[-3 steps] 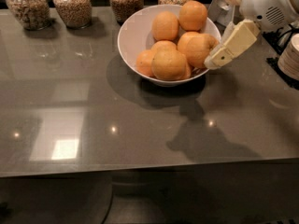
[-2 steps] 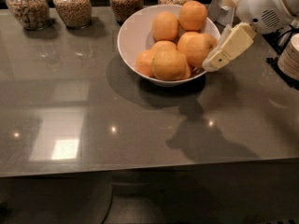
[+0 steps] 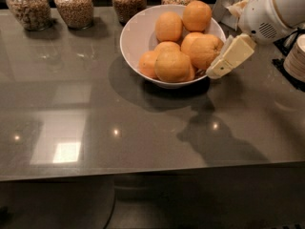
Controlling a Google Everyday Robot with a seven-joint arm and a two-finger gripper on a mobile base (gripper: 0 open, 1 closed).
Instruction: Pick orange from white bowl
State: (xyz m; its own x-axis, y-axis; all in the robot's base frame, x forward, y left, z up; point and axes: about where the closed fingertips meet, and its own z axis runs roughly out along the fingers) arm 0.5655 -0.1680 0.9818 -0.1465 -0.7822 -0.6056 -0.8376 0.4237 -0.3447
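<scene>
orange point(image 3: 204, 50) in white bowl point(image 3: 136, 37), tool point(image 3: 215, 71) just beside it at rim

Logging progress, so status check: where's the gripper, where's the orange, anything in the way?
Gripper at right rim of the bowl, beside the orange. Orange in bowl, not lifted. Other oranges packed against it.

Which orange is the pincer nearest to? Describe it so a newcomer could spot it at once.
Find the white bowl on the grey table, in front of the glass jars. Among the oranges piled in it, look for the large orange at the bowl's rim on the picture's right. Unlike its neighbours, it sits right beside the pincer.
</scene>
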